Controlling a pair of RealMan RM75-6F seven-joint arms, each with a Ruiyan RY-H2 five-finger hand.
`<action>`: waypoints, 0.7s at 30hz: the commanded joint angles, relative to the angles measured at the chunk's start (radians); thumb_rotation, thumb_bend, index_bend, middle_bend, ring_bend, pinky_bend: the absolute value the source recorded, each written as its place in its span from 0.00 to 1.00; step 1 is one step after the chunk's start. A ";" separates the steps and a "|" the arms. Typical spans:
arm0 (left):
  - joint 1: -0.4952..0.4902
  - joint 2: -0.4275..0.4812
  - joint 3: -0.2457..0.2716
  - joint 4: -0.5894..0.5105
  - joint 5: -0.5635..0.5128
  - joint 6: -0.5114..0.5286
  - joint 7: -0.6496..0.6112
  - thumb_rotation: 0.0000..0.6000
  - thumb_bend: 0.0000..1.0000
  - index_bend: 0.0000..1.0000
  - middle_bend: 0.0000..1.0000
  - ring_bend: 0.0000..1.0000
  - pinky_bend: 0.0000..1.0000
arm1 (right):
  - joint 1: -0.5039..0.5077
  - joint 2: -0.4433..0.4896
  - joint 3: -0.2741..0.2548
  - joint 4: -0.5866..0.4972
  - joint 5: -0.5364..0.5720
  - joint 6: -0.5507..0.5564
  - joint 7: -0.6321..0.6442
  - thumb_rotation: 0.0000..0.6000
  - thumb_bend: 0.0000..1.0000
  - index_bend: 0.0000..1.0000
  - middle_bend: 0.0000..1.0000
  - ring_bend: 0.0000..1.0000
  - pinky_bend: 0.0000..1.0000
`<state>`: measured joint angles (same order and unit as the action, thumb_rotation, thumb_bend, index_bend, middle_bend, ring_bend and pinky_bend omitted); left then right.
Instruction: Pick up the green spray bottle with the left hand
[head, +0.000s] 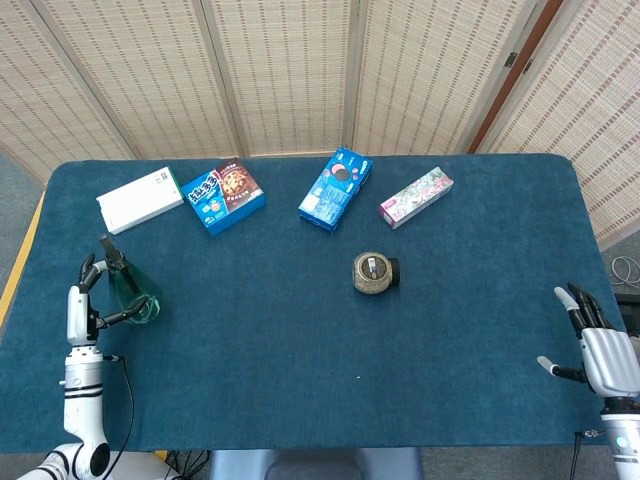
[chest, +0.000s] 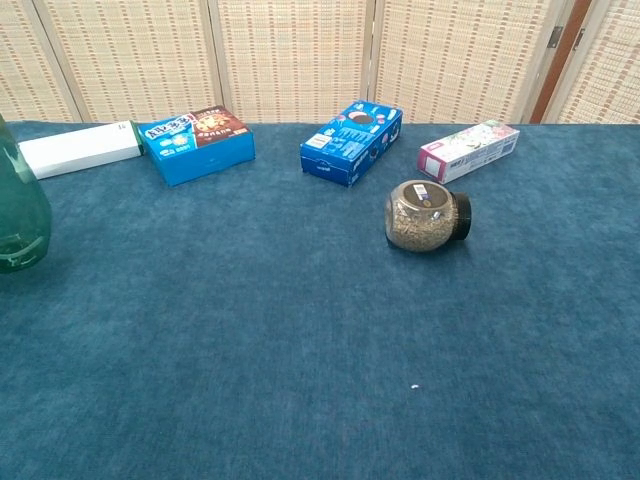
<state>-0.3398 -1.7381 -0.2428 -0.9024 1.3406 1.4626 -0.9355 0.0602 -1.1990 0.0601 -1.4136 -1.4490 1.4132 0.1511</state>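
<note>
The green spray bottle (head: 131, 292) is upright near the table's left edge, its black trigger head on top. My left hand (head: 79, 301) is against its left side, the thumb reaching across the lower body, and holds it. In the chest view only part of the green spray bottle (chest: 19, 218) shows at the left border, and the hand is out of frame there. My right hand (head: 600, 350) hangs off the table's right front corner, fingers spread, holding nothing.
A white box (head: 139, 200), a blue cookie box (head: 223, 195), a blue carton (head: 335, 188) and a pink floral box (head: 415, 197) line the back of the blue table (head: 300, 340). A jar (head: 375, 273) lies on its side mid-table.
</note>
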 joint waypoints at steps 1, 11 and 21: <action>0.012 -0.029 -0.005 0.042 0.000 0.011 -0.033 1.00 0.00 0.63 0.60 0.23 0.00 | 0.000 -0.001 0.000 0.001 0.000 -0.001 0.000 1.00 0.00 0.00 0.00 0.00 0.35; 0.031 -0.087 -0.013 0.142 0.008 0.039 -0.088 1.00 0.00 0.60 0.57 0.23 0.00 | 0.001 -0.003 -0.002 0.002 0.000 -0.004 0.000 1.00 0.00 0.00 0.00 0.00 0.35; 0.048 -0.136 -0.014 0.218 0.011 0.048 -0.157 1.00 0.00 0.58 0.56 0.23 0.00 | 0.001 -0.004 -0.003 0.004 0.001 -0.006 0.001 1.00 0.00 0.00 0.00 0.00 0.35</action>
<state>-0.2930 -1.8696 -0.2561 -0.6899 1.3511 1.5110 -1.0882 0.0610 -1.2030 0.0572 -1.4096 -1.4484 1.4076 0.1525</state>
